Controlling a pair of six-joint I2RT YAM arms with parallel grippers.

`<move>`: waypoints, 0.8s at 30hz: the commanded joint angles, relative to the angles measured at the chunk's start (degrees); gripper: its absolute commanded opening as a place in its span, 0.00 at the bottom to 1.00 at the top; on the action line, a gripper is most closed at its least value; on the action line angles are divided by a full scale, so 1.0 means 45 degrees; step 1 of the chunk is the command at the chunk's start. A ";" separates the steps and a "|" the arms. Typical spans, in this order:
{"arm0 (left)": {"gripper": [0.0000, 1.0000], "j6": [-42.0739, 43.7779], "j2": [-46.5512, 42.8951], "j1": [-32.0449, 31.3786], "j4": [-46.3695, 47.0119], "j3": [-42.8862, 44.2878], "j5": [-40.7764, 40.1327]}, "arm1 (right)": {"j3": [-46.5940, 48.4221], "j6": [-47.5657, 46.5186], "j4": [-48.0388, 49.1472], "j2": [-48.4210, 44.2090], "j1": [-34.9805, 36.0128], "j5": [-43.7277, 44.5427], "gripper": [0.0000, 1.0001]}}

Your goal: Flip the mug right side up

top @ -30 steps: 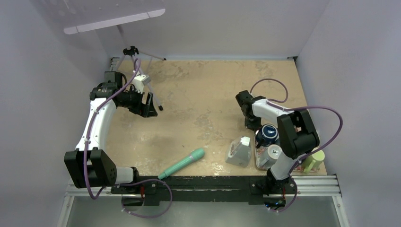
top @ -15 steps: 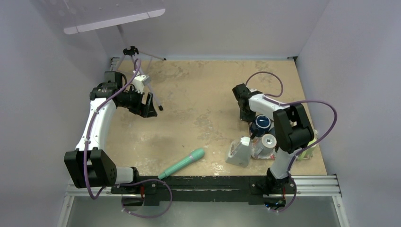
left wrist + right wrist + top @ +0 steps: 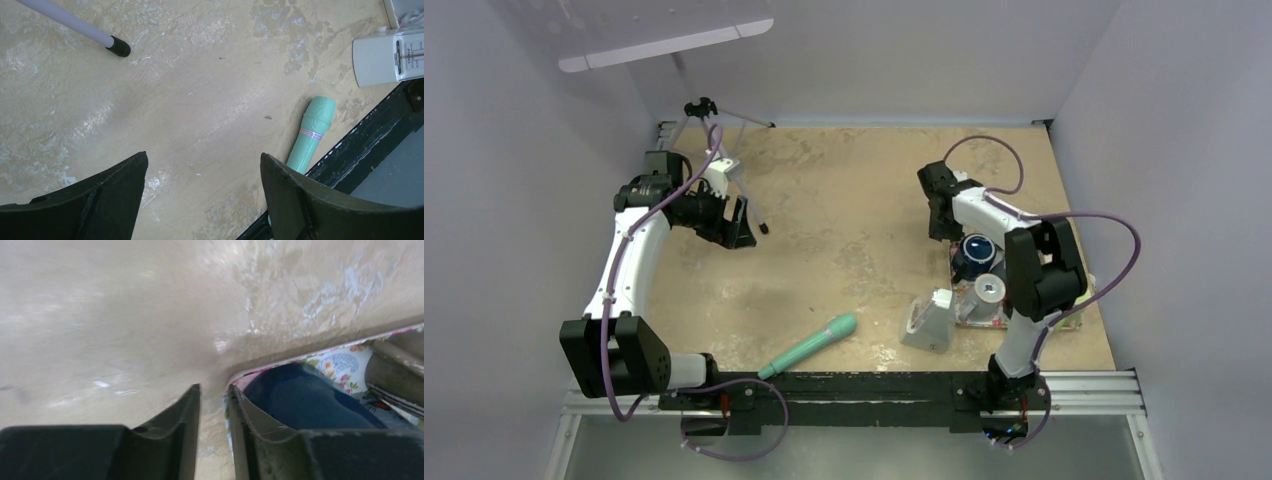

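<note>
1. Tan counter: R gripper is backing toward far edge vs 1 s ago, fingers nearly together, gripping nothing.
2. Mug is sitting free on tray by right edge; probably a regrasp is coming.
3. Mug is showing dark blue and glossy, round face up; rim or base, can't tell.
4. L gripper is idling wide apart, far-left.

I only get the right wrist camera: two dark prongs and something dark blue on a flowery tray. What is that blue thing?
Observer: From above it shows a round outline. It is a dark blue mug standing on the floral tray.
Visitor: Is the other arm helping?
Observer: No. The left gripper hangs open and empty, well to the left of the tray.
Visitor: Anything else lying about?
Observer: A mint-green toy microphone lies near the front edge.
</note>
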 commanded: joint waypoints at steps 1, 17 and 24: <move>0.86 0.0199 -0.0234 -0.0061 -0.0033 0.0418 0.0031 | 0.1378 -0.0326 0.0753 -0.2187 0.0292 -0.0325 0.34; 0.85 -0.0035 -0.0375 -0.0070 -0.0052 0.0328 0.0187 | -0.1522 0.3519 -0.1483 -0.6537 0.0628 0.0171 0.48; 0.85 -0.0052 -0.0438 -0.0082 -0.0137 0.0368 0.0241 | -0.3200 0.5535 -0.1217 -0.7853 0.0625 0.0861 0.42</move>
